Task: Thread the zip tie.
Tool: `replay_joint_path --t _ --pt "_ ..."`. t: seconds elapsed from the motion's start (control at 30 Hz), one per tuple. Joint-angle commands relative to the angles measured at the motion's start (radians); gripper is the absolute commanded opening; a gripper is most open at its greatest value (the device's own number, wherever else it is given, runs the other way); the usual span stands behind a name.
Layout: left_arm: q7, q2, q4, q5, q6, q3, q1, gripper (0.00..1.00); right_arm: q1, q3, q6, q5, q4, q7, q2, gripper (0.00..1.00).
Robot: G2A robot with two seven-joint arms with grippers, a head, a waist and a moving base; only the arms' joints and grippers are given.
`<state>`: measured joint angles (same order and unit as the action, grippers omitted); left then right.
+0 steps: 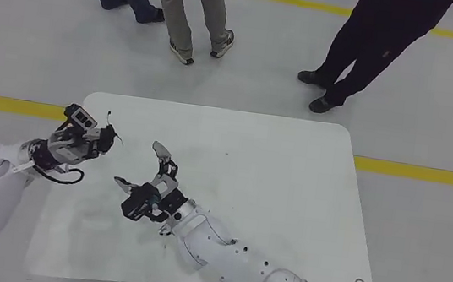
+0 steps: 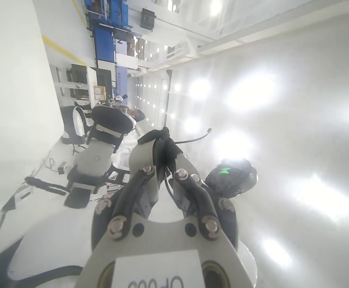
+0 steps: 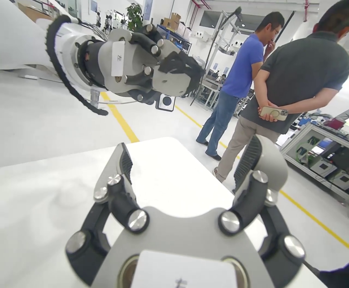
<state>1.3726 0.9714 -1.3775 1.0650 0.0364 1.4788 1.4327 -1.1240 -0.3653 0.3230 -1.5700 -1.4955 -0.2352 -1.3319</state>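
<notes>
Left wrist view: my left gripper is pinched shut on the black zip tie, whose free end curves out past the fingertips. In the top view, my right gripper hangs spread wide over the table, near the tie but not touching it.

A white label with one dark character is borne on the grey body of the left gripper. A second label, cut off at the edge, is borne on the right gripper. A green lightning sign is seen on a black round part.
</notes>
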Motion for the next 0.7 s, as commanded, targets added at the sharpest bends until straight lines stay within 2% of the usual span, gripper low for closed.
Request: replay_joint_path --t 0.0,0.07,0.3,0.57,0.67 --pt "0.017 0.003 0.004 0.066 -0.059 -0.012 0.003 0.00 0.020 0.010 -0.002 0.000 0.012 -0.017 0.003 1.00" --pt "0.017 0.004 0.006 0.107 -0.099 -0.021 0.005 0.00 0.037 0.028 0.017 0.000 0.018 -0.031 0.007 1.00" --pt "0.017 0.008 0.037 0.206 -0.203 -0.056 0.004 0.00 0.077 0.028 0.017 0.000 0.029 -0.094 0.022 1.00" --pt "0.017 0.006 0.037 0.184 -0.196 -0.066 0.000 0.00 0.086 0.031 0.017 0.000 0.033 -0.101 0.027 1.00" --pt "-0.018 0.010 0.022 0.206 -0.221 -0.078 0.005 0.00 0.084 0.016 0.017 0.000 0.029 -0.103 0.027 1.00"
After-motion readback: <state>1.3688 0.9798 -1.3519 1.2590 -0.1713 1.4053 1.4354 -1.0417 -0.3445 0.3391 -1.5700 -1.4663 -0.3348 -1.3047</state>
